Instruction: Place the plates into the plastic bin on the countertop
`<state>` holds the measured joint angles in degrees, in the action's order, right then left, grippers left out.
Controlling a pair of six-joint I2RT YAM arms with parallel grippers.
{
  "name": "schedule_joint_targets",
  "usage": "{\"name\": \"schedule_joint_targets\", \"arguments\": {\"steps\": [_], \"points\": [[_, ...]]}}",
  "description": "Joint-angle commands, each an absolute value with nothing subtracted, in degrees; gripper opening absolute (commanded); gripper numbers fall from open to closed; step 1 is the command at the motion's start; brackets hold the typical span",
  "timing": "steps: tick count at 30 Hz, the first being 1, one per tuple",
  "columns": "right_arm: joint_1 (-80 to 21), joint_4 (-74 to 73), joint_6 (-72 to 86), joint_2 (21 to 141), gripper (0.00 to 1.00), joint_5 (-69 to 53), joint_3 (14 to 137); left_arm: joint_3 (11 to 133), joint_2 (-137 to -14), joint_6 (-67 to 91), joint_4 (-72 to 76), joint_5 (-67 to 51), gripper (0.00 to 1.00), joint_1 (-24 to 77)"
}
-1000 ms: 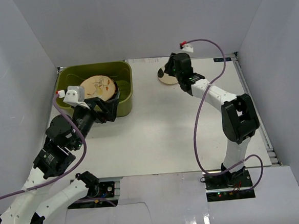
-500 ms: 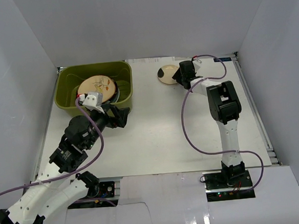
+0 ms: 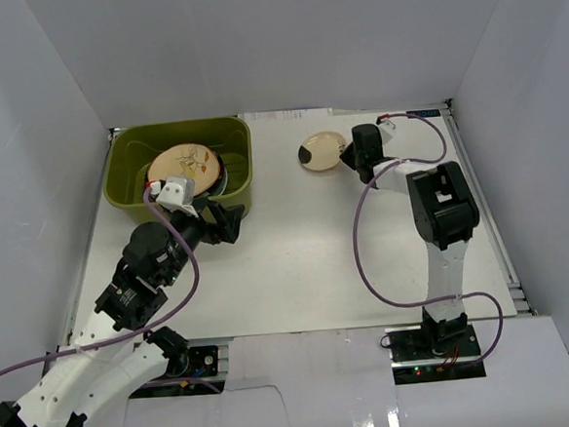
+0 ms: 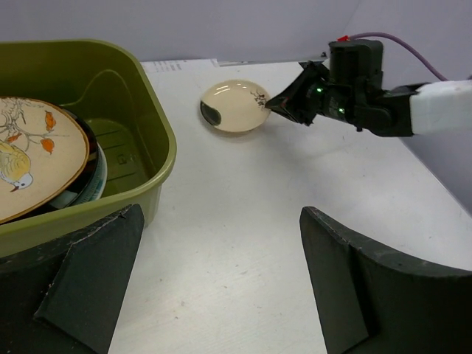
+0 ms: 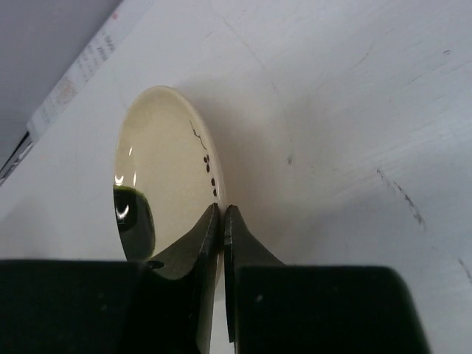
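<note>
The right hand [image 5: 222,215] is seen clamped on the right-hand rim of the small cream plate [image 3: 317,153]. Its two fingers are brought almost together, with only the thin edge of the plate pinched between them. The plate is found at the far side of the worktop [image 3: 307,261], near the middle, to the right of the plastic bin [image 3: 176,125] and well apart from it. A dark green blotch and a fine dark sprig are shown on its glossy face. Whether the plate is lying flat or is tipped up off the surface by the grip cannot be told.

Over at the far left, the olive-green bin is seen loaded. A stack of plates is held inside it, topped by the cream plate with the bird [image 3: 185,165]. A dark rim and a pale blue rim [image 4: 94,177] are glimpsed just beneath, and a strip of the slotted floor is left showing beside the stack.

The left hand [image 3: 224,221] is held wide open, with nothing gripped. It is poised just outside the bin's near right corner, over bare worktop, and its fingers are spread and pointed across towards the small plate. A purple cable [image 3: 359,257] is looped out from the right arm.
</note>
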<state>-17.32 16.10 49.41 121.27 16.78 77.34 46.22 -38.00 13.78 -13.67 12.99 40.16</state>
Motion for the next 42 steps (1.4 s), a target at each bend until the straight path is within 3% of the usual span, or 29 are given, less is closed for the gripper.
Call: {"name": "schedule_joint_targets", "arguments": {"steps": [1,5,10,20,29,30,33,34,37,42], "points": [[-18.4,28.2,46.0,109.0,0.08,16.9,73.6,46.1,-35.2,14.2,-11.6,12.6,0.98,38.4],[-23.9,27.8,38.3,101.0,0.08,17.3,75.7,46.1,-32.3,15.9,-10.2,11.9,0.98,36.7],[-34.4,23.2,31.7,103.7,0.08,17.8,86.6,45.4,-27.8,17.0,-8.9,14.7,0.98,35.3],[-48.2,6.9,28.2,130.3,0.08,15.4,126.6,42.4,-22.4,15.9,-8.3,22.2,0.98,32.3],[-51.1,4.9,28.5,134.5,0.10,15.6,126.9,42.9,-23.6,16.3,-8.8,21.7,0.98,31.3],[-51.2,4.8,28.4,134.5,0.13,15.6,126.8,43.0,-23.7,16.4,-8.8,21.7,0.98,31.1],[-51.8,4.3,27.8,134.4,0.54,16.3,126.7,43.7,-24.4,16.6,-9.2,21.8,0.98,31.1],[-51.9,4.2,27.4,133.9,0.74,16.4,126.5,44.0,-24.7,16.7,-9.8,22.2,0.98,31.2],[-52.1,3.5,26.5,131.8,0.98,17.5,125.6,45.9,-25.4,17.4,-11.3,22.7,0.98,31.1],[-52.1,4.2,23.7,121.7,0.90,19.2,117.5,50.0,-26.7,18.5,-14.1,23.5,0.98,31.1]]}}
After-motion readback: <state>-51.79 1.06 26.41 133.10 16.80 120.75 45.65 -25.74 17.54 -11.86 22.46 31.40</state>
